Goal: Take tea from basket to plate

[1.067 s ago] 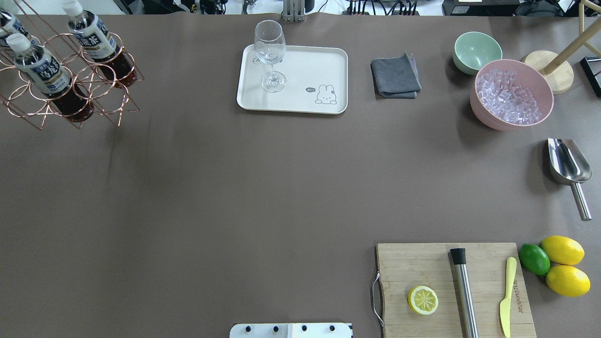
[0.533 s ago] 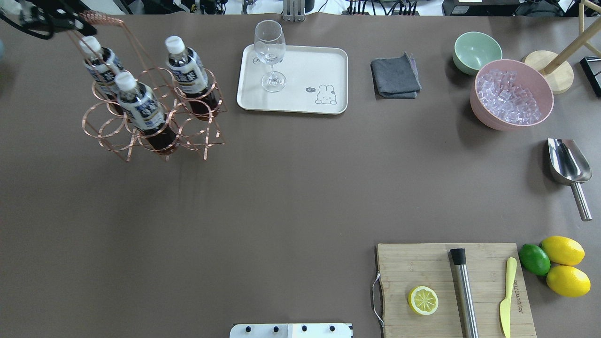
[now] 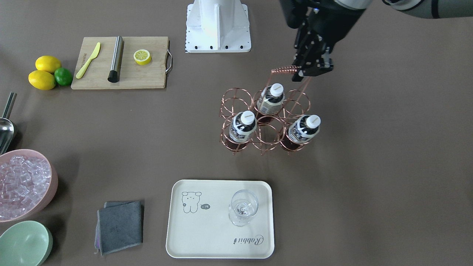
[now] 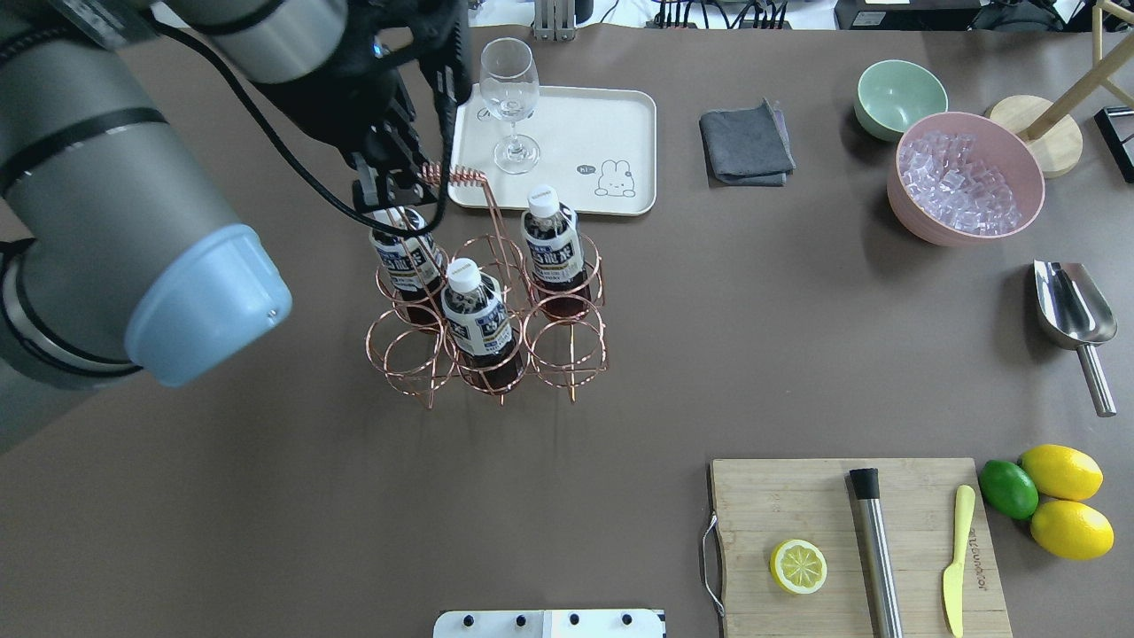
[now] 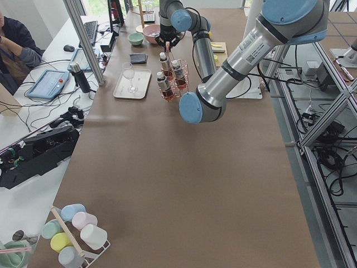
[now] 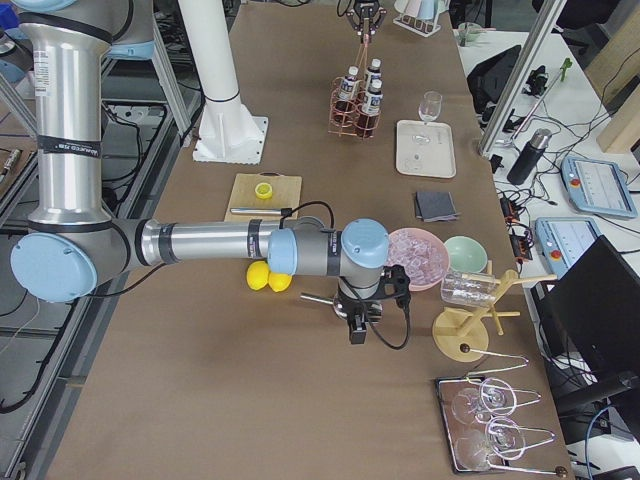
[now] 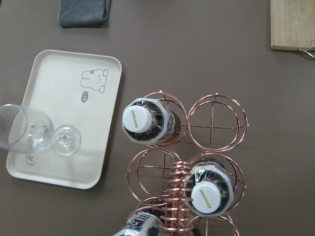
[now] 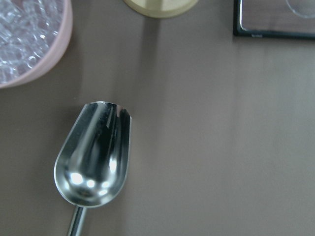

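Three tea bottles (image 4: 551, 239) (image 4: 474, 310) (image 4: 403, 257) with white caps stand in ring cells of the copper wire basket (image 4: 567, 341). My left gripper (image 4: 394, 184) is shut on the basket's coiled handle (image 4: 447, 173), above the bottles. It also shows in the front view (image 3: 305, 71), over the basket (image 3: 236, 101). The cream plate (image 4: 611, 115) lies just beyond the basket and carries a wine glass (image 4: 509, 97). I cannot tell if the basket touches the table. My right gripper (image 6: 355, 325) shows only in the right side view, near the scoop, and I cannot tell its state.
A grey cloth (image 4: 746, 142), a mint bowl (image 4: 899, 97) and a pink bowl of ice (image 4: 966, 177) sit to the right of the plate. A metal scoop (image 4: 1072, 310) lies at the right edge. A cutting board (image 4: 797, 496) with lemon half, muddler and knife is at near right.
The basket with its three bottles has moved from the far left corner to the right and nearer, to just in front of the plate. My left arm has come into view with it.
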`<state>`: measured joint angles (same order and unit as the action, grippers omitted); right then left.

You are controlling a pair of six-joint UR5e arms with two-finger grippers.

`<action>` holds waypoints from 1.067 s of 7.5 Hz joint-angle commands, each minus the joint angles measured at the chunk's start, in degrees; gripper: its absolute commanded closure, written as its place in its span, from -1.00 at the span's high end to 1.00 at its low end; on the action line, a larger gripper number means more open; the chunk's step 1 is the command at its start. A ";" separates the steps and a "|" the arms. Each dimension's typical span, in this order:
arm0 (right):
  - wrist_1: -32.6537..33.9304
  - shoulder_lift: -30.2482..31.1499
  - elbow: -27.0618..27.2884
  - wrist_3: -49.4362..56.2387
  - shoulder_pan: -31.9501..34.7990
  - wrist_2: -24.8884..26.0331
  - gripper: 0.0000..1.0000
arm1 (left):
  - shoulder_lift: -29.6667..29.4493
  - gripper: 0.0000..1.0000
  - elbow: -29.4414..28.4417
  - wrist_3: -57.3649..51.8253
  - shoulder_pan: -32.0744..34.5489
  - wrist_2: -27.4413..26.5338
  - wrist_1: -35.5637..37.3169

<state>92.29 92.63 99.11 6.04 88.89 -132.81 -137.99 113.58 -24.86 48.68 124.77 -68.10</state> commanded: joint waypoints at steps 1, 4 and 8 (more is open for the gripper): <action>-2.29 -7.61 2.84 -1.12 -3.89 0.10 1.00 | -4.03 -1.00 -0.29 4.99 -8.67 -5.67 -0.10; -2.29 -18.33 4.60 -2.08 -10.30 -0.51 1.00 | -4.13 -1.00 -0.81 6.05 -9.22 -5.77 -0.19; -37.83 -20.83 1.19 -29.57 -20.74 2.17 1.00 | -4.05 -1.00 -2.39 6.14 -9.22 -5.77 -0.19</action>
<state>75.30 71.84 102.32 -7.29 73.86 -135.12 -142.08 111.94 -18.73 39.50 119.01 -68.29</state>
